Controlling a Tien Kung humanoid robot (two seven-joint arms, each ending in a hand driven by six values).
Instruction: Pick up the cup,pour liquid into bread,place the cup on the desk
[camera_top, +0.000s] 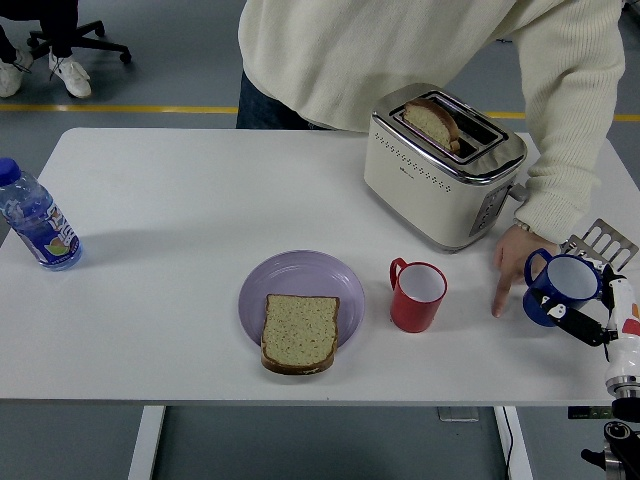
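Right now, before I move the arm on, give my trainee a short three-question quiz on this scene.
1. True or false: the blue cup is held in the right hand.
2. Where does the bread slice lie?
A. wholly inside the purple plate
B. on the plate, overhanging its near rim
C. on the bare table
3. Fill in: the person's hand is beside the blue cup, one finger pointing down at the ____.

Key: 1 true. 2 B. 3 table; it points between the red cup and the blue cup.
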